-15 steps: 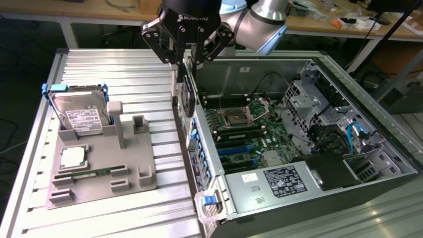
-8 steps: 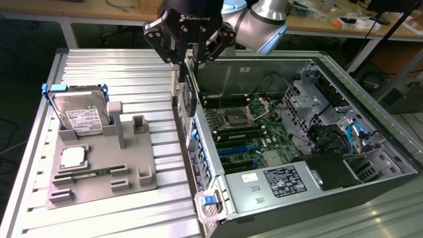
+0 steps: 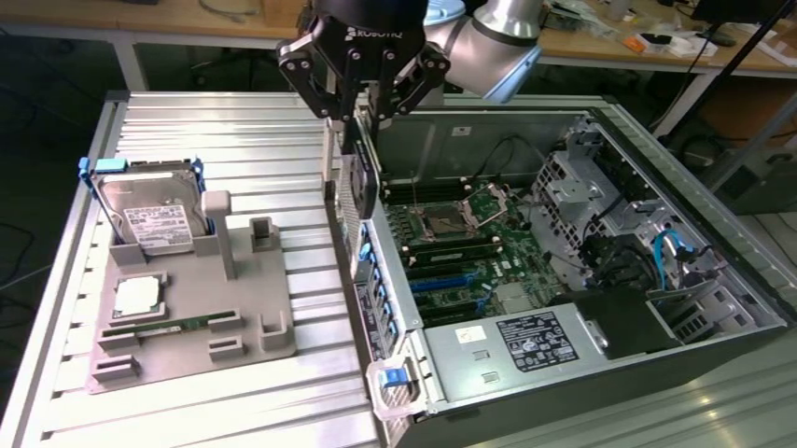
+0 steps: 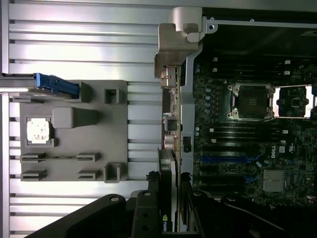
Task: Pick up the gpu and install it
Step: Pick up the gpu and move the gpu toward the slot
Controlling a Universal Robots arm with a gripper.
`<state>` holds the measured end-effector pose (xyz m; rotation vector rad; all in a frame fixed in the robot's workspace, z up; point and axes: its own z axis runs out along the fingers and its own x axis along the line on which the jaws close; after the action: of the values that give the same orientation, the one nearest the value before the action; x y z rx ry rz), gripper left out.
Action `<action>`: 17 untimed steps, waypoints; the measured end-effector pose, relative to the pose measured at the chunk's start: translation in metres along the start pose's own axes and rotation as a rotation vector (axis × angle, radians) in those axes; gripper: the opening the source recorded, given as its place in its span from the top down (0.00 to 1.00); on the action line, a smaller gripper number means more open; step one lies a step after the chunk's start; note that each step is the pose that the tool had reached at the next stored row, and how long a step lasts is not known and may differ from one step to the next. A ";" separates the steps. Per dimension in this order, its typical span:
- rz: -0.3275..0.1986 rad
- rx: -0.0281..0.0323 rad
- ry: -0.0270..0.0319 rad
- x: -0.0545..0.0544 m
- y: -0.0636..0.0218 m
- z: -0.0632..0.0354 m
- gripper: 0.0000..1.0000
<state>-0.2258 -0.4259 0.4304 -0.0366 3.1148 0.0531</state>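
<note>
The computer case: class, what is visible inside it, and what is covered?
Inside the case: a motherboard with CPU socket, blue slots, power supply, cables. The power supply covers what lies under it; the gpu hides part of one wall.

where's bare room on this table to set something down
Free: the ribbed table between the hard drive and its far edge, and the strip along the gray holder's near side. Crowded: the gap between holder and open computer case, where the pincer holds the gpu.
</note>
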 end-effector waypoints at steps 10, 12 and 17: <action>0.000 0.0000 0.0000 -0.011 0.0002 0.0003 0.73; 0.000 0.0000 0.0000 -0.012 0.0003 0.0003 0.73; 0.000 0.0000 -0.0001 -0.016 0.0006 0.0005 0.73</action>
<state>-0.2100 -0.4249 0.4304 -0.0366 3.1147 0.0531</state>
